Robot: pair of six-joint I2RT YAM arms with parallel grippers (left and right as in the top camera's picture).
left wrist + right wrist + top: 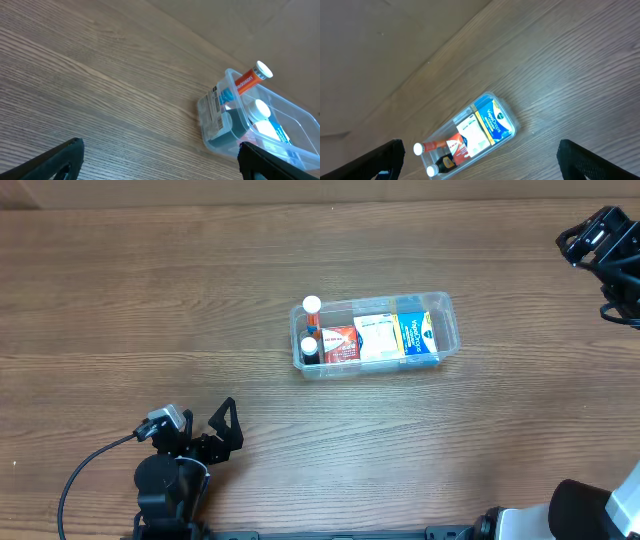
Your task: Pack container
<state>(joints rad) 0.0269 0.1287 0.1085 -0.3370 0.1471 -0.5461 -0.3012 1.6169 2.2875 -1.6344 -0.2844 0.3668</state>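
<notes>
The clear plastic container (pixel 448 330) lies on the wooden table, right of centre. Inside it sit an orange tube with a white cap (pixel 313 308), a dark bottle with a white cap (pixel 310 348), a red box (pixel 338 345), a white box (pixel 376 337) and a blue box (pixel 417 333). The container also shows in the left wrist view (pixel 215 112) and in the right wrist view (pixel 512 131). My left gripper (pixel 205 427) is open and empty at the front left, far from the container. My right gripper (pixel 600 235) is open and empty, high at the far right.
The wooden table top (pixel 150 300) runs across the whole overhead view. A black cable (pixel 85 465) loops from the left arm at the front left. A white arm base (pixel 600 515) stands at the front right corner.
</notes>
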